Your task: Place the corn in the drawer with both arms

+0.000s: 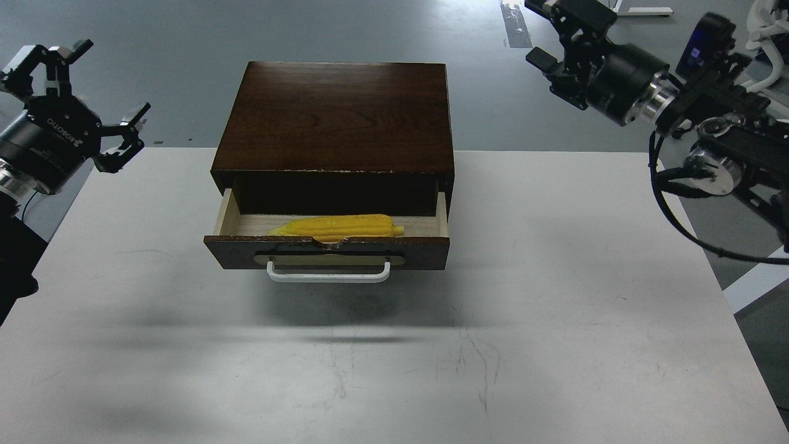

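The yellow corn [338, 226] lies lengthwise inside the open drawer [327, 250] of the dark brown wooden box [336, 117], pointed tip to the left. The drawer is pulled out, its white bar handle [328, 275] facing me. My left gripper [80, 92] is open and empty, raised at the far left beside the table's back corner. My right gripper [564, 31] is raised at the upper right, well away from the box, fingers spread and empty.
The box stands at the back middle of a white table [394, 345]. Grey floor lies behind. A white chair base [764, 31] shows at the far right behind my right arm.
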Controlling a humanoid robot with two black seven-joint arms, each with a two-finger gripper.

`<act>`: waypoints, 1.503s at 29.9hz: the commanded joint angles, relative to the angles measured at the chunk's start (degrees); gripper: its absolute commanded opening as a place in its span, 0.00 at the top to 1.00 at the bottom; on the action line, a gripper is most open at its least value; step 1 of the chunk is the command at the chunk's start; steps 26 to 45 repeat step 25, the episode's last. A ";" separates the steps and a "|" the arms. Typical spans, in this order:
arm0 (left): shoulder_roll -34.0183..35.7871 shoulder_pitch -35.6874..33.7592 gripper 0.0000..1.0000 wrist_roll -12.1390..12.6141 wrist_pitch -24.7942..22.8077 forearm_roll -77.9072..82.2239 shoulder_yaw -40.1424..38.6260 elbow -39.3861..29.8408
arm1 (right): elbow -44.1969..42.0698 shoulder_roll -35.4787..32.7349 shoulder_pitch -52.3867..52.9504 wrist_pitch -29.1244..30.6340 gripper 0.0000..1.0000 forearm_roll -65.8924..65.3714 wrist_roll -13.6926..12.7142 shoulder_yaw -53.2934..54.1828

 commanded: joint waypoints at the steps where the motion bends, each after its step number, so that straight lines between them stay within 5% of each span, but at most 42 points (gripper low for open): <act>1: -0.40 0.17 0.01 0.00 0.00 0.00 0.00 0.06 | -0.16 0.39 -6.80 -0.06 0.02 5.79 0.00 5.22; 19: -1.63 1.67 0.01 0.00 0.00 0.09 -0.09 0.06 | -6.22 9.08 -21.82 -0.24 0.00 11.07 0.00 16.64; 45: -1.63 2.10 0.01 0.00 0.00 0.09 -0.09 0.06 | -6.23 9.35 -22.79 -0.15 0.00 11.07 0.00 17.62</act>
